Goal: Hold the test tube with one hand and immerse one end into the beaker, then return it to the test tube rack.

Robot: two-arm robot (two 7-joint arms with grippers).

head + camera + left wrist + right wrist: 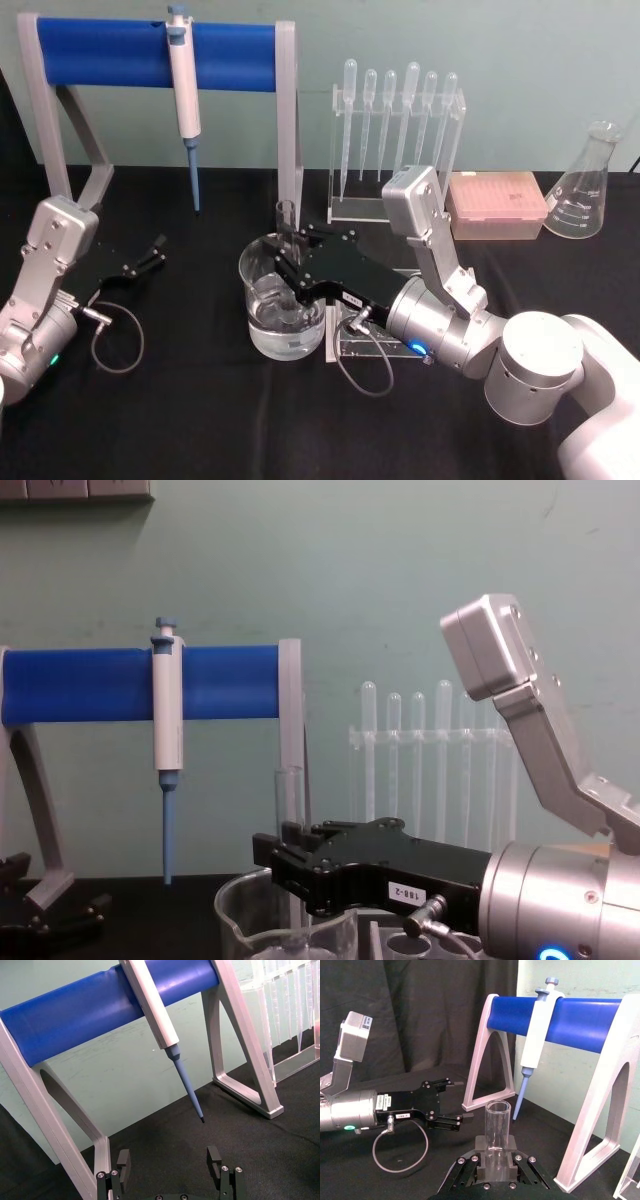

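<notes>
Black cloth (180, 400); pipettor stand (110, 55) behind beaker (258, 300) (test tube (287, 214) upright)

Clear test tube (287, 222) upright in right tool (289, 262), lower end in part-filled clear beaker (262, 300).

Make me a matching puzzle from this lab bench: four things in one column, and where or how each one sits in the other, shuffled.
Things
1. test tube
2. pipettor
3. conical flask
4. left gripper

States
A. hangs from the blue bar
B. open, holding nothing, on the left of the table
C. upright, clamped in the right gripper at the beaker
D. stands at the table's far right

Pairs: 1-C, 2-A, 3-D, 4-B
</notes>
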